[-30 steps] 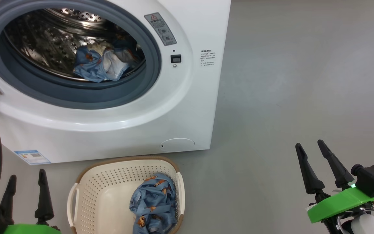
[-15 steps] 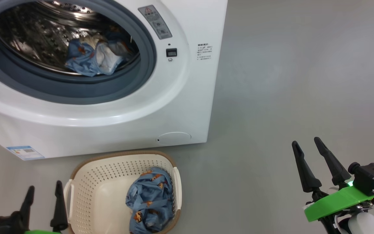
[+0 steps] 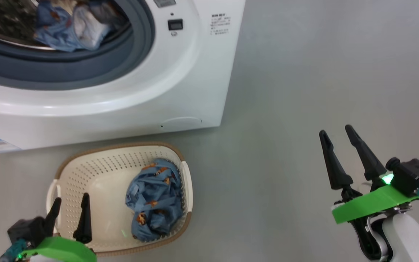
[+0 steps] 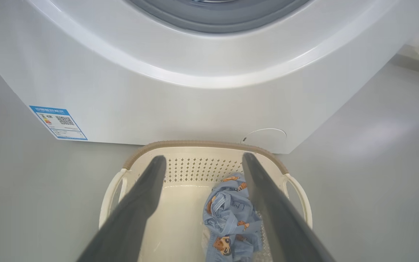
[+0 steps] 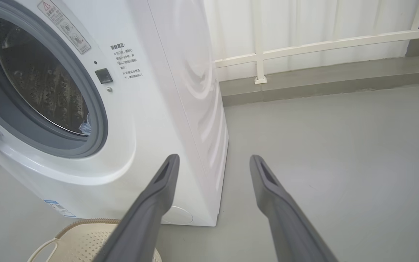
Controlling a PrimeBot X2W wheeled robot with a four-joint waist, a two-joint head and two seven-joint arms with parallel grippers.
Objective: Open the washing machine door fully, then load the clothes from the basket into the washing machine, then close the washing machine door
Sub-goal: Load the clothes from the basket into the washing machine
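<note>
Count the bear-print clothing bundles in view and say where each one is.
2. The basket bundle lies toward the right side of the basket; the drum bundle sits inside the washing machine. More may be hidden deeper inside.

Clothes (image 3: 153, 203) in the basket (image 3: 96, 171), just before the washing machine (image 3: 122, 105)

Cream basket (image 3: 86, 171) with brown rim, blue bear-printed clothes (image 3: 153, 198), white washing machine (image 3: 180, 76).
</note>
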